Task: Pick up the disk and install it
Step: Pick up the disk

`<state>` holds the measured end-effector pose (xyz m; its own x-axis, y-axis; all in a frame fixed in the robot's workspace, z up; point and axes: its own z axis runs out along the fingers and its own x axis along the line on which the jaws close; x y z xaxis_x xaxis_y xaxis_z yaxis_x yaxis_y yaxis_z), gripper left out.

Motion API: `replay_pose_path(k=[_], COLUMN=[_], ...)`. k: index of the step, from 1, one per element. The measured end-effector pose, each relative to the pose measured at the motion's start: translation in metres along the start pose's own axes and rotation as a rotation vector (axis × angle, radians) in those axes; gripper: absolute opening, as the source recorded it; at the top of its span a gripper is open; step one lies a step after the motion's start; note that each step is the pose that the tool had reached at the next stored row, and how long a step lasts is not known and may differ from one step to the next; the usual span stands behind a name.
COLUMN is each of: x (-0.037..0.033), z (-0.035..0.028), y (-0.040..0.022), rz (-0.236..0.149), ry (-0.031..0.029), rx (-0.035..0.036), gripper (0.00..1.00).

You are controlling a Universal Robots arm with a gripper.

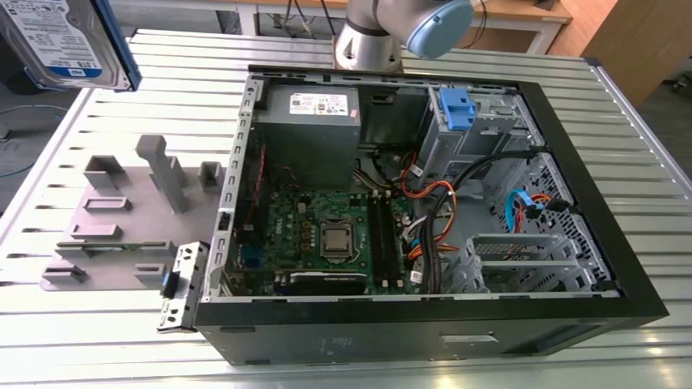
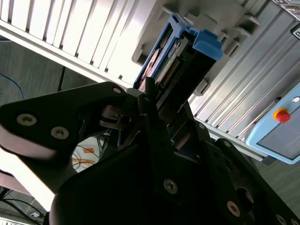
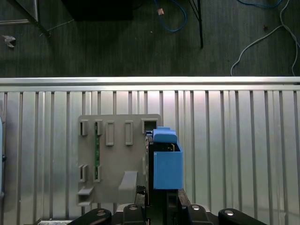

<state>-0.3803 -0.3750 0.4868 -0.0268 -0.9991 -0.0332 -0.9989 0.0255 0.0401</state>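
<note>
Hand clenched tight on the hard drive, which hangs in the air at the upper left of the exterior view, above the grey slotted holder on the counter. So pickup looks done, install not: the drive is well apart from the open computer case. That case, mid-frame, holds the motherboard, power supply, cables and a drive cage.

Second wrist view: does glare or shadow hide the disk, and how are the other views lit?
Second wrist view: table slats blown out white, gripper nearly black, the disk plainly visible. First wrist view: bright strip along the table edge, dark floor. Exterior view: even light.
</note>
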Motion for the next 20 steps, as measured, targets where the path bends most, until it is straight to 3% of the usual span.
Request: replay_pose_path(k=[17,20], x=[-0.0001,-0.0003], z=[-0.0002,-0.0004], y=[-0.0059,-0.0095], rz=[0.0,0.0], ry=[0.0,0.0], rx=[0.0,0.0], gripper=[0.35,0.35])
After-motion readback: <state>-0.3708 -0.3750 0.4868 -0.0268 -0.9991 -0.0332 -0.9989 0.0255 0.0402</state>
